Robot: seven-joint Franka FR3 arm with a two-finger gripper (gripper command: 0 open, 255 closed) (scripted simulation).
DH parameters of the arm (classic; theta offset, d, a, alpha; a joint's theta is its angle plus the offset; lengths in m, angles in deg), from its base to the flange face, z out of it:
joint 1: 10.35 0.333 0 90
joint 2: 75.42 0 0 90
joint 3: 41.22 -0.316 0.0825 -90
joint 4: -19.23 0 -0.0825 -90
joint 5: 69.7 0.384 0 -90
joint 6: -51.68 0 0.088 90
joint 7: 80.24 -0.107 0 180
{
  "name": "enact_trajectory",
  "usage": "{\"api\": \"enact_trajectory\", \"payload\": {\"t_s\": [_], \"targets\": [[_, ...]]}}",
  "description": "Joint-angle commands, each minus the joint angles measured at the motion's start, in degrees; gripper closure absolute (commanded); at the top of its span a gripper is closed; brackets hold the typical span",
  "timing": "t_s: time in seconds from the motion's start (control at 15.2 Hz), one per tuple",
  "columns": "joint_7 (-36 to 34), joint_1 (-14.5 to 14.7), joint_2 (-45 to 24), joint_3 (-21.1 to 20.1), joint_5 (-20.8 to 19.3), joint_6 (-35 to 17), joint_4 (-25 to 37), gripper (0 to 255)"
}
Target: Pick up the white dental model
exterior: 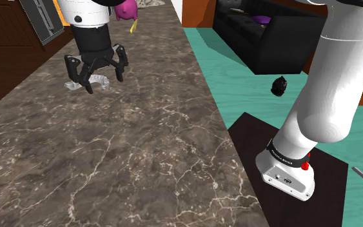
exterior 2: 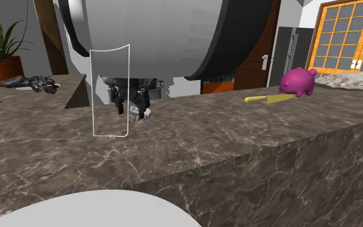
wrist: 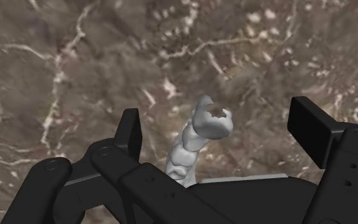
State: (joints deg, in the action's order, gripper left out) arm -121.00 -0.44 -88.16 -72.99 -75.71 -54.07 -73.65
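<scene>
The dental model (exterior: 100, 81) is a pale grey-white curved row of teeth lying on the dark marble counter (exterior: 141, 148). My black gripper (exterior: 102, 76) hangs low right over it, open, with a finger on each side. In the wrist view the model (wrist: 190, 149) runs between the fingers (wrist: 131, 127), which stand wide apart and do not touch it; its near end is hidden under the hand. In the second exterior view the gripper (exterior 2: 129, 103) and model (exterior 2: 140, 115) sit behind the big white arm link.
A pink pig toy (exterior 2: 297, 82) and a yellow utensil (exterior 2: 267, 98) lie farther along the counter. A clear glass-like panel (exterior 2: 111, 90) stands near the gripper. The counter's edge drops to a teal floor (exterior: 238, 84) with a black sofa (exterior: 264, 32).
</scene>
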Motion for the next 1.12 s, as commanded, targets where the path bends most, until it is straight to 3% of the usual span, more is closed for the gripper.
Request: {"api": "enact_trajectory", "payload": {"t_s": [0.0, 0.59, 1.06], "targets": [[0.0, 0.0, 0.0, 0.0, 0.0, -0.1, -0.1, 255], [0.0, 0.0, 0.0, 0.0, 0.0, -0.1, -0.1, 255], [0.0, 0.4, -0.1, -0.2, 0.0, 5.3, 5.4, 255]]}}
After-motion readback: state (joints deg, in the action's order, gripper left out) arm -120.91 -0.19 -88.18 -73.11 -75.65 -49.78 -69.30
